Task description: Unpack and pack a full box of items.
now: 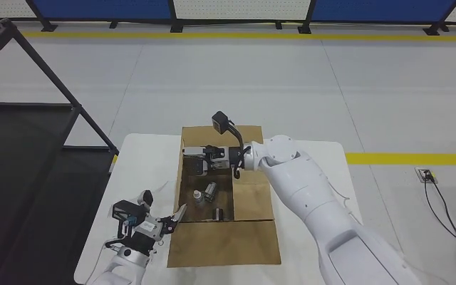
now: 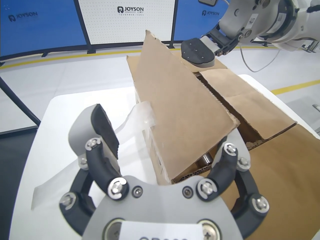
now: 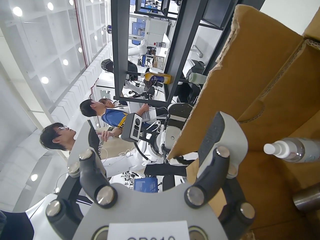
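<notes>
— Nearest first: where was the left end effector (image 2: 165, 136)?

— At the near left corner of the box (image 1: 253, 203), low over the white counter (image 1: 142, 164); it was released, its fingers (image 2: 105, 128) spread wide, and the near corner of the box's raised left flap (image 2: 185, 111) lay between them; whether either finger touched the cardboard, I could not tell.

— Anything beside it?

— A strip of clear tape (image 2: 143, 114) hung from the box's left wall and trailed onto the counter just beside that end effector.

— And the box itself?

— Open, brown cardboard, in the middle of the counter; its near and right flaps lay folded out flat; inside the box lay a spray bottle (image 3: 292, 148) with a white nozzle, a metal cylinder (image 3: 306, 198) close to it, and a small dark item (image 1: 217, 212) nearer the box's near wall.

— The right end effector (image 3: 152, 138)?

— At the box's far end, over the opening by the left wall; released as well, grasping nothing; a cardboard flap's edge ran between its two fingers, one finger on the box's inner side, the other outside; contact with the flap could not be judged.
</notes>
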